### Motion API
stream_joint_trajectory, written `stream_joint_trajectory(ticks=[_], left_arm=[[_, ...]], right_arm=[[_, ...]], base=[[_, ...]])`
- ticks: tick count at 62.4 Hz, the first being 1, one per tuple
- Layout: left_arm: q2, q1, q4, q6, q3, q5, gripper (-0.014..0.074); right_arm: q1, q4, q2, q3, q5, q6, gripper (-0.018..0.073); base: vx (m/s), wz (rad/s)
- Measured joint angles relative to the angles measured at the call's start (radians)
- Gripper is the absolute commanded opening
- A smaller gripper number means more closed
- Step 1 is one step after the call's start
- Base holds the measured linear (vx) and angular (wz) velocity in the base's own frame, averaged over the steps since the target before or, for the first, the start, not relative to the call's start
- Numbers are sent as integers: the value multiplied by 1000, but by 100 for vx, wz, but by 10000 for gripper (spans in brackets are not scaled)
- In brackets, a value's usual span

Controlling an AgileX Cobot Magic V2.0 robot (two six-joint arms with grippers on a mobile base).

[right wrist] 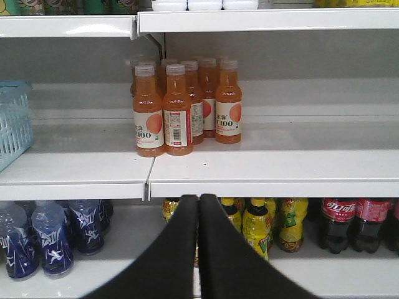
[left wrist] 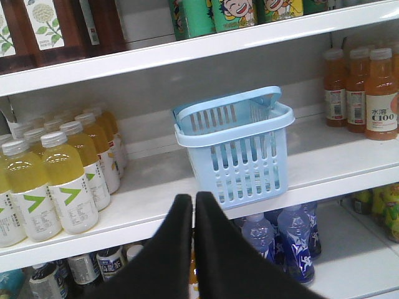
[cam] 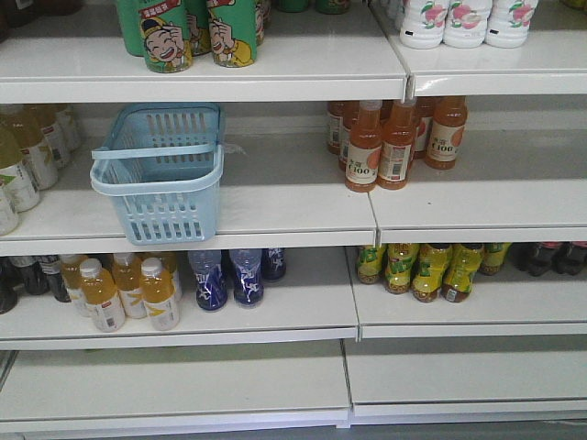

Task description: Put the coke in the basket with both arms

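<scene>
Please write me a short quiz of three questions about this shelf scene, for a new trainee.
1. True or false: the basket already holds a coke.
2. Where do the coke bottles stand? A) beside the basket B) on the shelf below the orange drinks C) on the top level
3. Fill in: the left claw and the right claw are both ____ and hold nothing.
Key: 1 false; 2 B; 3 shut.
</scene>
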Motion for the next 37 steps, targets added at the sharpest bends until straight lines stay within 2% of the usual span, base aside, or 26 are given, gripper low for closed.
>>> stream_joint_trajectory(ticks=[37], left_arm=[[0,0,0,0,0,0,-6]], right_arm=[[0,0,0,0,0,0,-10]], base=[[4,-1]])
